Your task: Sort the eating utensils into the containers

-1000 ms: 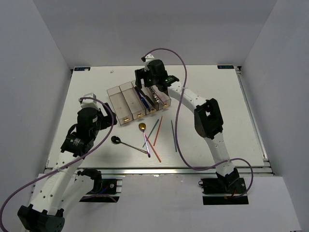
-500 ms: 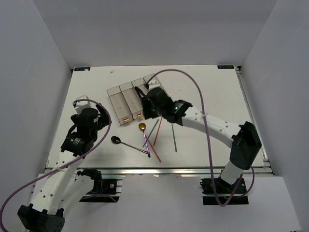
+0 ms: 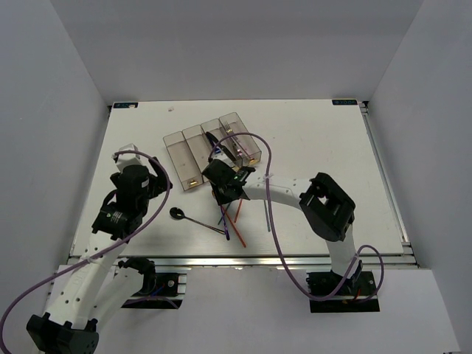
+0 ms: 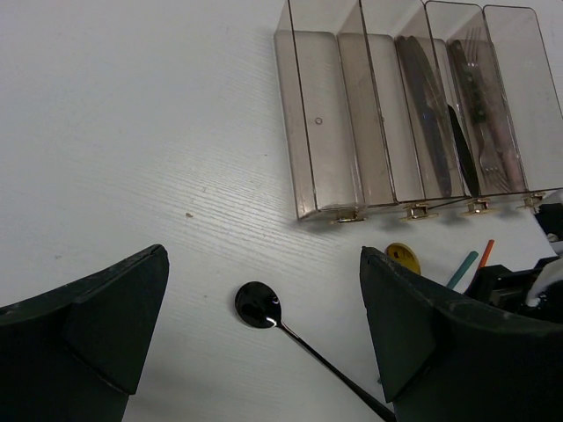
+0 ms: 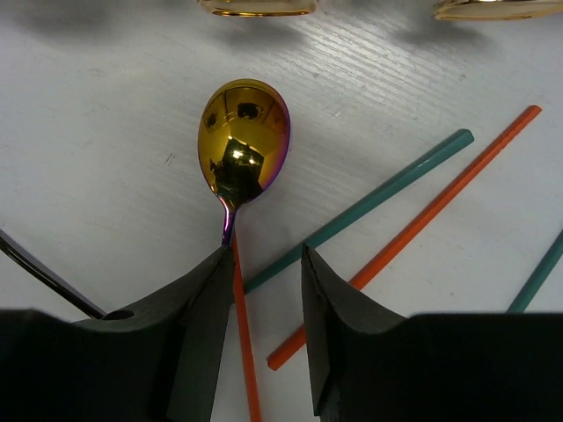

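Swinging back off the containers [image 3: 179, 158], the right gripper [image 3: 225, 193] is now sitting low over the loose utensils, while the left gripper [image 3: 151, 181] is barely shifting. The right wrist view is giving the close detail. Its 2 matte black fingers [image 5: 198, 316] are standing slightly apart, clasping nothing, the left one over the thin stem of the gold spoon [image 5: 244, 141]. The spoon's mirror-bright oval bowl is shading to purple at the rim. An orange chopstick [image 5: 422, 220] and a teal chopstick [image 5: 387, 198] are lying side by side just beside it on the white, grained table [image 5: 106, 105]. From above, the gripper is hiding that spoon's bowl. The left wrist view is showing the left gripper gaping wide above a glossy black spoon [image 4: 257, 306]. Beyond it the 4 smoky clear containers are holding dark knives [image 4: 429, 114] in the 3rd from the left and forks [image 4: 479, 97] in the 4th.
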Motion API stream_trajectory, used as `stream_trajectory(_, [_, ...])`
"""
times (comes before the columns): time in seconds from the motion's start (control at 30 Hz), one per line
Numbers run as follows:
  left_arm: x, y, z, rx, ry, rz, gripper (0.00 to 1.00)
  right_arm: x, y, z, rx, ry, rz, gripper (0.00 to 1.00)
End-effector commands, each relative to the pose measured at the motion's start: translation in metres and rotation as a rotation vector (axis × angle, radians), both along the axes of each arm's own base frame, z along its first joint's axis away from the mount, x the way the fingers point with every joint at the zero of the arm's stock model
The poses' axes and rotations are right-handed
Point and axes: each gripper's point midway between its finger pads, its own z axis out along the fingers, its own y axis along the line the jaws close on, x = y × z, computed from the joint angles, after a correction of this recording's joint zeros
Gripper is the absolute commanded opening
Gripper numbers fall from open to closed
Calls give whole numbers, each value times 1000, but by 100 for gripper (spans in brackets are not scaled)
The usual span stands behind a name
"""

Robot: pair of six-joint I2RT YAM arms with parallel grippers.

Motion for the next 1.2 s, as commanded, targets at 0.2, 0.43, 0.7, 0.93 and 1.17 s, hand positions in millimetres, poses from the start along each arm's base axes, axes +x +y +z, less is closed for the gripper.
stream_trajectory(0.2, [6,-15,0,-11,7,-78,98,7,26,6,72,-21,-16,41])
stream_trajectory(0.43, [6,-16,0,-14,4,-88,98,7,36,-2,87,-2,-10,37])
stream_trajectory(0.7, [6,-17,1,-15,2,-94,98,10,36,-10,69,0,-21,33])
stream_trajectory(0.93, [6,-18,1,-18,0,-98,98,11,42,-7,79,-7,-20,16])
stream_trajectory(1.17, [6,-19,1,-19,2,-103,98,14,43,0,90,-26,-20,0])
